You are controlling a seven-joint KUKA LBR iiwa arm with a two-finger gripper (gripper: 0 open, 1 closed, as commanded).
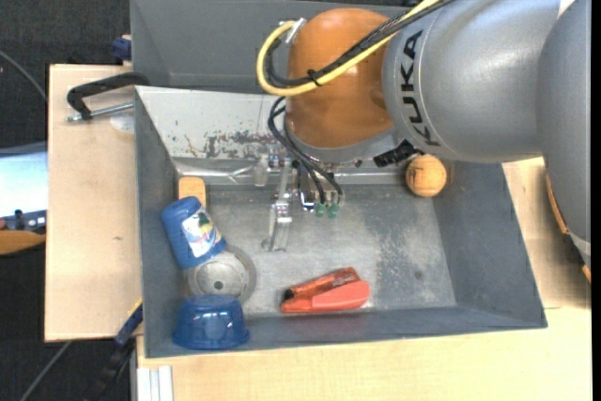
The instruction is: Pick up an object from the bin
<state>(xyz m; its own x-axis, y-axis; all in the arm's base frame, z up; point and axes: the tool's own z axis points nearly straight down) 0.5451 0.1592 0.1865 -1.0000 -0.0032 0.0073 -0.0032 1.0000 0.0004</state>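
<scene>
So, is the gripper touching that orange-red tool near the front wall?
Apart. The camera view shows a stretch of bare grey bin floor between the gripper and the orange-red tool, which lies flat near the front wall.

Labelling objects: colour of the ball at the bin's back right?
Orange ball, clearest in the camera view.

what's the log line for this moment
arm: gripper low over bin floor, centre-back | grasp: cannot tell | nearest: red-orange tool front, blue bottle left | orange ball: back right
</scene>
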